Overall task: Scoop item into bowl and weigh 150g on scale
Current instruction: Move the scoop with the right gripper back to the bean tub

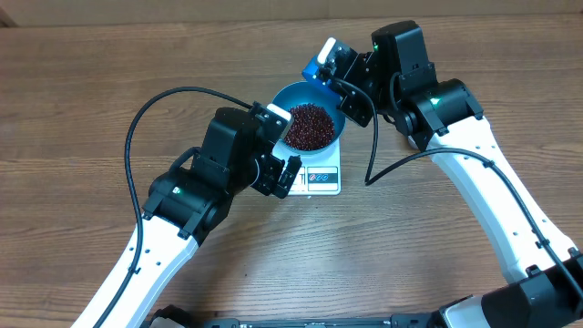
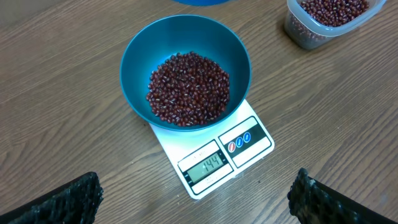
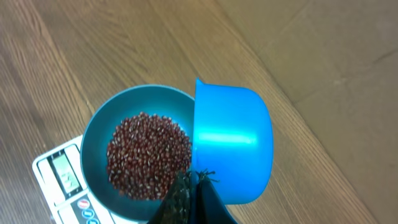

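Right tool (image 3: 194,183) pinched tight on blue scoop (image 3: 233,140) — tipped at bowl (image 3: 93,134) rim, beans (image 3: 148,155) just beside; left tool (image 2: 199,208) wide, empty

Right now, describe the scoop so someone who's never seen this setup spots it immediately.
Find the white scale mid-table, carrying the deep blue bowl of red-brown beans. At the bowl's far rim, the right hand grips the scoop. It's the smaller, brighter blue cup, tipped on its side, unlike the bowl sitting on the scale.

The wooden table (image 1: 91,91) bears the scale (image 2: 211,155) and a bean tub (image 2: 328,20).
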You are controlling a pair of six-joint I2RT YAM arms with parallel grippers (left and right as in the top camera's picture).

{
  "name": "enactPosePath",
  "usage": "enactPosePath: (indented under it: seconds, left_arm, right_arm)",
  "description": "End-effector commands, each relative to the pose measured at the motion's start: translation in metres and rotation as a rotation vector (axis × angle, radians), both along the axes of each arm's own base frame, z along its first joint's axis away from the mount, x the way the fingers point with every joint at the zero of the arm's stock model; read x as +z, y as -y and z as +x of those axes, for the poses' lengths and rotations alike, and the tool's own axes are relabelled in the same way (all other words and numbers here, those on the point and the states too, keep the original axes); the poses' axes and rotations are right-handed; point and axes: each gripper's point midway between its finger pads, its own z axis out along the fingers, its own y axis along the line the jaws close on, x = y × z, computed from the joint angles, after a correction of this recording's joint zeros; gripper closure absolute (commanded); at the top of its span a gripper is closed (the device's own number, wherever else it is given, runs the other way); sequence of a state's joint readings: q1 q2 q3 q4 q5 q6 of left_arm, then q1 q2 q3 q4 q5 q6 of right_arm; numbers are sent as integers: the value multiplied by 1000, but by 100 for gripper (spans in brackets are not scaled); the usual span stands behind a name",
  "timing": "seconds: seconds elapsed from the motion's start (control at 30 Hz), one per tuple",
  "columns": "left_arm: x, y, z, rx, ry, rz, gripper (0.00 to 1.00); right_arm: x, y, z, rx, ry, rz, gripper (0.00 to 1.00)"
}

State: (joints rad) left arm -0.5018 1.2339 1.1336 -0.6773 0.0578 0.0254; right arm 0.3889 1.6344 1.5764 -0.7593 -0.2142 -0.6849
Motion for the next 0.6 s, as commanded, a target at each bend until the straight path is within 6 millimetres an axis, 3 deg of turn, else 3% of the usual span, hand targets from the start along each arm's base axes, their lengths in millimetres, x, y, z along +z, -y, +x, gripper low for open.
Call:
enactPosePath:
  seconds: [0.0, 0.13, 0.27, 0.43, 0.57]
  left_arm:
    - [-2, 0, -1, 5, -16, -14, 0]
    - [-2, 0, -1, 5, -15, -14, 0]
    - [-2, 0, -1, 5, -15, -14, 0]
    - [-2, 0, -1, 5, -15, -14, 0]
    - [-2, 0, -1, 5, -15, -14, 0]
  right_arm:
    - [5, -4, 1, -49, -24, 67, 96]
    - [9, -4, 6, -102, -35, 112, 96]
    - [17, 17, 27, -338, -10, 159, 96]
    - [26, 66, 50, -698, 59, 195, 96]
    - [28, 103, 57, -906, 82, 232, 96]
